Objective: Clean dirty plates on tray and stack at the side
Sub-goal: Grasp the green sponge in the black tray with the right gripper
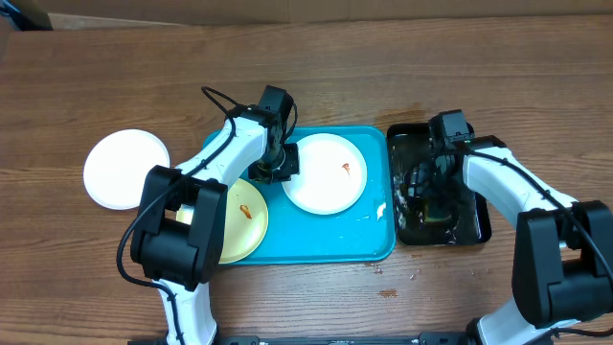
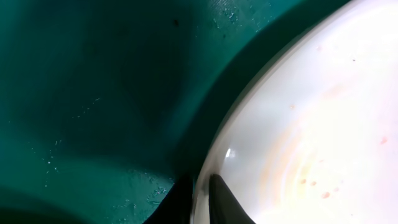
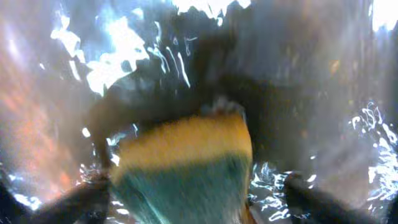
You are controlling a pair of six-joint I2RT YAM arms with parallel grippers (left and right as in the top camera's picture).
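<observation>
On the cyan tray [image 1: 330, 238] lies a white plate [image 1: 328, 174] with an orange smear, and a pale yellow-green plate [image 1: 245, 222] with a smear sits at its left end, partly under my left arm. A third white plate [image 1: 124, 169] rests on the table to the left. My left gripper [image 1: 277, 170] is at the tray plate's left edge; in the left wrist view its gripper [image 2: 200, 200] is shut on the rim of that white plate [image 2: 311, 124]. My right gripper [image 1: 427, 195] is down in the black tray, where it [image 3: 194, 198] stands open astride a yellow-and-green sponge [image 3: 185, 158].
The black tray [image 1: 482, 228] stands right of the cyan tray and holds water that glints around the sponge. Small white specks lie on the cyan tray's right side [image 1: 380, 211]. A cardboard box edge runs along the table's far side.
</observation>
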